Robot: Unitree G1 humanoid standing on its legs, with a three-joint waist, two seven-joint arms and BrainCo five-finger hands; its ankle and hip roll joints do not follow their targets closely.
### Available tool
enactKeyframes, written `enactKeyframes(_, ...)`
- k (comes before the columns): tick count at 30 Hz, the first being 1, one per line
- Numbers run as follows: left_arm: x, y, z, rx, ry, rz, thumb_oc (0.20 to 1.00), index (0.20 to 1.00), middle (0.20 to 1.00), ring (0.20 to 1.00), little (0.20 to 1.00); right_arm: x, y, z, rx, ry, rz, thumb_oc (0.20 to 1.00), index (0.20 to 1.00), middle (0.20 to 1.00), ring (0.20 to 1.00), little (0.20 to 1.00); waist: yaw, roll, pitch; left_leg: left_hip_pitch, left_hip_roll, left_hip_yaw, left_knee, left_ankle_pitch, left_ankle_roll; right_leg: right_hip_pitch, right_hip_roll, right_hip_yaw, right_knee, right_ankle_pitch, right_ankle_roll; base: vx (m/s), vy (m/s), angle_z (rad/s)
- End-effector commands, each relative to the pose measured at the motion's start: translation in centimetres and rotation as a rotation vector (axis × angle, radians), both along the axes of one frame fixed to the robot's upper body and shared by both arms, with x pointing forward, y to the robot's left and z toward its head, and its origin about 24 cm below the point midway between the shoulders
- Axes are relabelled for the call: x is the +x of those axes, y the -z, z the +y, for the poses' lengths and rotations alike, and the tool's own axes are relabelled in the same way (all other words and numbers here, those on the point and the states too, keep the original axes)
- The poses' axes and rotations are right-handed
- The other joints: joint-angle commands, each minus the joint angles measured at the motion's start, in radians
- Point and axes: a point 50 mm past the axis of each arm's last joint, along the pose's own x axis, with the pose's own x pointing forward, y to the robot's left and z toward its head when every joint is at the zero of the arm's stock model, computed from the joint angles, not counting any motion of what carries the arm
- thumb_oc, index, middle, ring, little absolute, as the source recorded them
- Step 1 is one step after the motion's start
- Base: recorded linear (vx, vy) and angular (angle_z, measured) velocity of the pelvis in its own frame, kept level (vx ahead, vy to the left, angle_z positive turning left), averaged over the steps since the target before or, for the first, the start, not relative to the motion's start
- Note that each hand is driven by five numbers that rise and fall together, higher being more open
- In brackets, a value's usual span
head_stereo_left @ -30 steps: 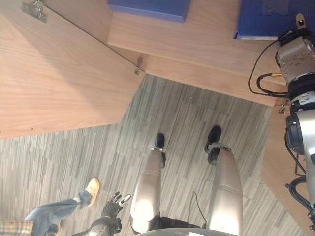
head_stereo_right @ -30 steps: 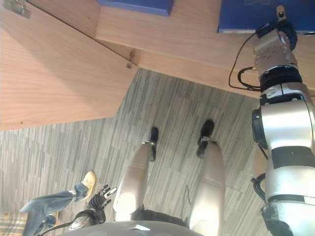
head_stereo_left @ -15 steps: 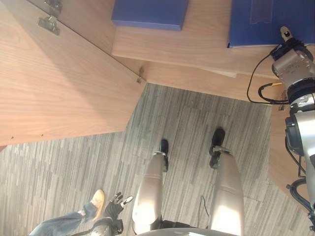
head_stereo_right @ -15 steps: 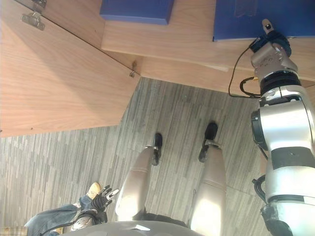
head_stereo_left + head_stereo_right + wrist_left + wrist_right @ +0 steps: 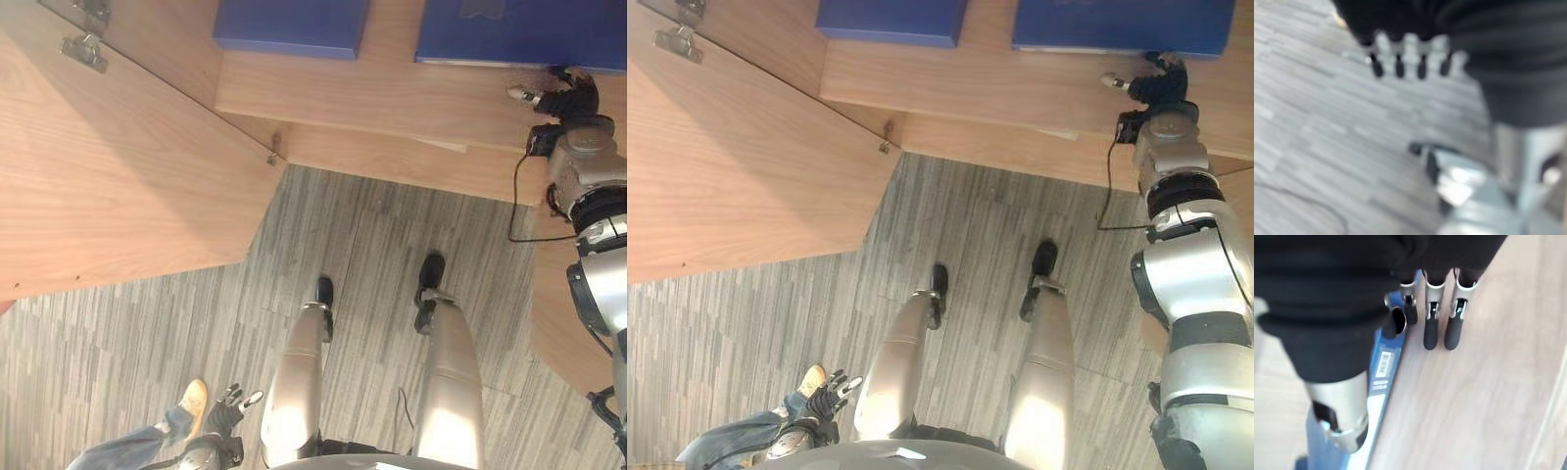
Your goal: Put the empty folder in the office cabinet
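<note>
Two hands show: the right hand point(image 5: 1437, 308) has straight fingers point(image 5: 1431, 335), slightly apart, over the cabinet shelf point(image 5: 392, 93), touching the blue folder point(image 5: 519, 29) at 1 o'clock. The left hand point(image 5: 227, 406) hangs relaxed at 7 o'clock.

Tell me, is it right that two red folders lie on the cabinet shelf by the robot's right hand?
Not quite: the two folders are blue, not red, as the left eye view shows. They do lie on the cabinet shelf, by the right hand.

Both hands free, fingers straight.
My right hand point(image 5: 1437, 308) is stretched far forward; my left hand point(image 5: 227, 406) hangs low beside me.
</note>
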Motion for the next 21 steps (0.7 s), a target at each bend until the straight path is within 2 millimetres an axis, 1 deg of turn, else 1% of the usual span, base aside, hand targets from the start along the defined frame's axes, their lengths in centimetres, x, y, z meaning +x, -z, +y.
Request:
enactKeyframes(1,-0.6,-0.3,4.4,0.104,-0.014,0.044,1.000,1.000,1.000,1.000,1.000,-0.9,-3.7,0.4,-0.147,-0.115,-0.166,1.000,1.000,1.000,1.000,1.000,0.027,-0.046,0.023,-0.048,0.035,0.005,0.136,0.041,0.026,0.076,-0.013,0.006,0.032,-0.149,-0.021,0.02,-0.033,0.01)
enactKeyframes(3,-0.4,-0.4,4.2,0.106,-0.017,0.052,1.000,1.000,1.000,1.000,1.000,-0.9,-3.7,0.4,-0.147,-0.115,-0.147,1.000,1.000,1.000,1.000,1.000,0.029,-0.047,0.023,-0.051,0.035,0.002,0.149,0.033,0.034,0.073,-0.016,0.006,0.034,-0.139,-0.011,0.04,-0.039,0.03)
enactKeyframes(5,0.5,-0.7,4.2,0.129,-0.012,0.058,1.000,1.000,1.000,1.000,1.000,-0.7,-4.1,0.8,-0.140,-0.105,-0.138,1.000,1.000,1.000,1.000,1.000,0.039,-0.058,0.023,-0.066,0.031,-0.009,0.179,0.018,0.044,0.072,-0.014,0.001,0.044,-0.136,-0.010,0.04,-0.114,-0.02)
enactKeyframes(8,1.6,-1.1,4.6,0.166,-0.017,0.062,1.000,1.000,1.000,1.000,1.000,-0.6,-4.5,0.8,-0.140,-0.047,-0.143,1.000,1.000,1.000,1.000,1.000,0.049,-0.078,0.023,-0.090,0.033,-0.021,0.205,0.015,0.050,0.075,-0.005,-0.009,0.047,-0.131,-0.009,0.00,-0.138,0.03)
enactKeyframes(11,2.3,-1.3,4.9,0.195,-0.020,0.060,1.000,1.000,1.000,1.000,1.000,-0.5,-4.2,0.6,-0.120,-0.012,-0.145,1.000,1.000,1.000,1.000,1.000,0.053,-0.095,0.023,-0.102,0.040,-0.027,0.210,0.007,0.053,0.083,0.003,-0.019,0.040,-0.127,-0.007,-0.02,-0.094,0.16)
enactKeyframes(15,2.8,-1.4,4.9,0.204,-0.022,0.051,1.000,1.000,1.000,1.000,1.000,-0.4,-3.9,0.7,-0.137,-0.029,-0.127,1.000,1.000,1.000,1.000,1.000,0.054,-0.103,0.023,-0.103,0.042,-0.028,0.207,0.006,0.054,0.091,0.009,-0.024,0.030,-0.125,-0.006,-0.02,-0.023,0.00)
enactKeyframes(16,3.0,-1.5,4.9,0.207,-0.024,0.046,1.000,1.000,1.000,1.000,1.000,-0.3,-3.7,1.0,-0.184,-0.046,-0.122,1.000,1.000,1.000,1.000,1.000,0.054,-0.106,0.023,-0.102,0.043,-0.028,0.206,0.006,0.054,0.098,0.012,-0.026,0.022,-0.123,-0.005,-0.04,-0.006,-0.05)
enactKeyframes(19,3.9,-1.7,4.5,0.209,-0.017,0.032,1.000,1.000,1.000,1.000,1.000,-0.1,-3.4,1.9,-0.218,-0.067,-0.138,1.000,1.000,1.000,1.000,1.000,0.048,-0.115,0.023,-0.089,0.042,-0.026,0.200,-0.003,0.055,0.112,0.014,-0.025,0.003,-0.113,0.000,-0.06,0.007,-0.11)
enactKeyframes(21,4.2,-1.7,4.1,0.214,0.003,0.026,1.000,1.000,1.000,1.000,1.000,0.0,-2.7,2.5,-0.217,-0.079,-0.126,1.000,1.000,1.000,1.000,1.000,0.043,-0.121,0.023,-0.073,0.042,-0.016,0.188,0.002,0.057,0.128,0.016,-0.025,-0.022,-0.103,0.001,-0.09,0.043,-0.09)
